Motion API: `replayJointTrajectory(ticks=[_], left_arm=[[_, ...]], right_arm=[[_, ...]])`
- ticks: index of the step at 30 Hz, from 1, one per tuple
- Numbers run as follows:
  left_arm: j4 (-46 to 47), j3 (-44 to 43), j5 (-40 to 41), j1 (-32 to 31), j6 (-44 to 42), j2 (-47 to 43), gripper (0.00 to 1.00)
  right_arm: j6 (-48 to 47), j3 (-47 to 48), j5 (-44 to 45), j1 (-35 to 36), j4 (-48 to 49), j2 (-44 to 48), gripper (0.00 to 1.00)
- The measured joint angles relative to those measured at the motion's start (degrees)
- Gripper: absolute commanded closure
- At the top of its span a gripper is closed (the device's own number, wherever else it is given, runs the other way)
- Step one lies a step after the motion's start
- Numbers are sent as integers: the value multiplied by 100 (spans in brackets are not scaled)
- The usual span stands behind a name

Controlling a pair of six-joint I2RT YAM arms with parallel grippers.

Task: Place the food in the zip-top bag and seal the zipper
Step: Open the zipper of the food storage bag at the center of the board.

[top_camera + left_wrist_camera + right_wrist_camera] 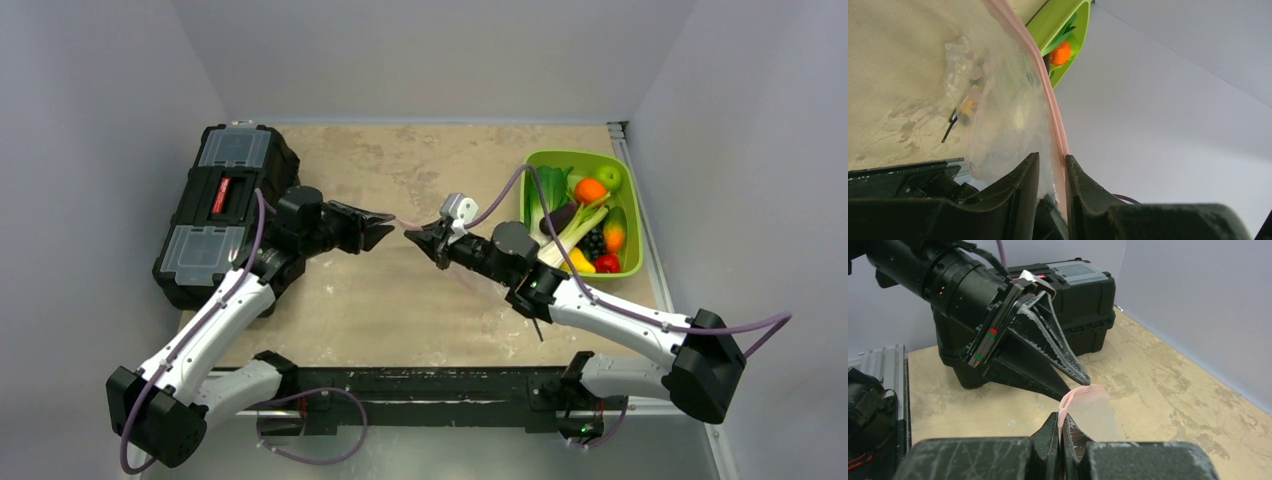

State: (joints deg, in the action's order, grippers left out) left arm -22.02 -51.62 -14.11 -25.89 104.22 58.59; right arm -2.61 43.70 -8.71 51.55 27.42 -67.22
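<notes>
Above the table's (400, 300) middle, your right gripper (1060, 422) clamps the zipper (1075, 391); the left gripper (1053, 160) has its jaws slightly apart astride it — zip-top bag (998, 115) strung between. The food (578, 222) sits in the bin (570, 153) at the far right edge — nearer your right arm.

Glossy clear plastic zip-top bag (1008, 115); matt, blotchy tabletop (400, 300)
</notes>
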Motion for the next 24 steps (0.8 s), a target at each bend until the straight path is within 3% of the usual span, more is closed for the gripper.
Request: replayJointTrajectory(ticks=[4,7,11,12,15,17,24], left_arm=[[9,0,-57,0,-4,13,77],[118,118,-61,0,-4,-17,91],[492,595,42,13,-37,-140,100],[568,682,72,28,-98,-144,100],[686,732,125,81,-481,-142,100],[717,713,249,153,-940,-144,100],[-651,-455,1447,251,-3816,-269,100]], right_arm=[[-61,0,37,146,-46,-42,100],[-105,24,59,219,-66,-68,100],[-103,35,146,308,-186,-144,100],[-96,35,181,352,-232,-173,96],[48,35,310,455,-350,-227,59],[304,59,389,490,-413,-227,44],[1460,496,728,518,-1309,-168,22]])
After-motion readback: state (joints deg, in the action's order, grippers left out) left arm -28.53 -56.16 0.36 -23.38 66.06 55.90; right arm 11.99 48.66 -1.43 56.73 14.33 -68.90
